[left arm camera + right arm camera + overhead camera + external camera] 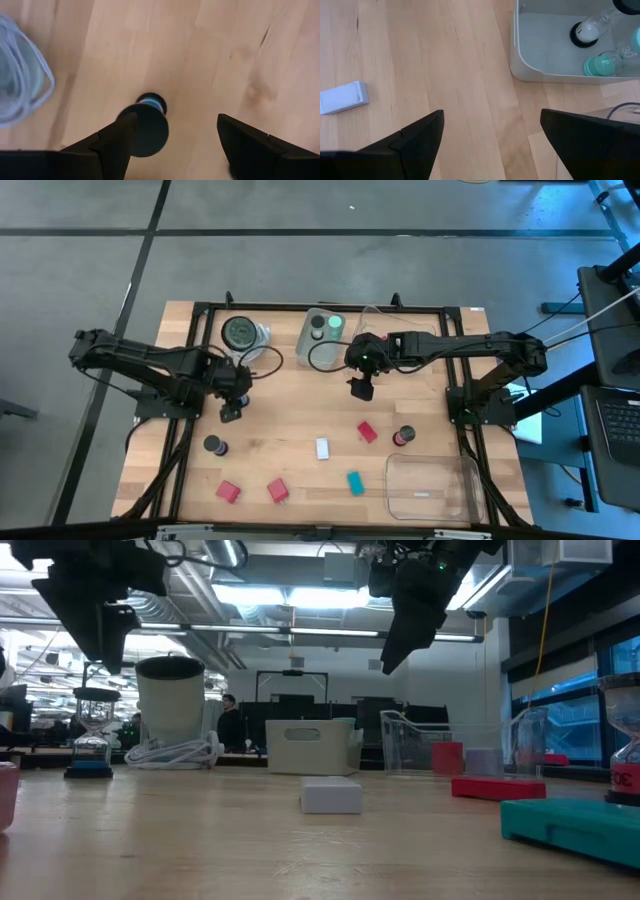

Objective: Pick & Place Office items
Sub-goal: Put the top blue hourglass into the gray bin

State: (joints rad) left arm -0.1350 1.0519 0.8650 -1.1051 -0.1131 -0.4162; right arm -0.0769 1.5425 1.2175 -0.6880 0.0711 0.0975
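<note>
Small items are scattered on the wooden table: a white block (322, 448) (330, 795) (343, 97), red blocks (366, 432) (228, 491) (277, 491), a teal block (354, 482), and short dark cylinders that are little hourglasses, one blue and one red (403, 436). My left gripper (231, 414) (175, 135) hangs open high above the blue hourglass, touching nothing. My right gripper (360, 390) (490, 125) is open above bare wood, between the white block and a grey tray (540, 60) that holds a green hourglass (600, 64) and a white one (585, 31).
A clear plastic tray (432, 485) sits at the near right corner. The round grey dish (240, 332) and a coiled white cable (20, 75) lie at the far left. A second clear container (420, 745) stands beside the grey tray (325, 330). Bare wood stretches across the table's middle.
</note>
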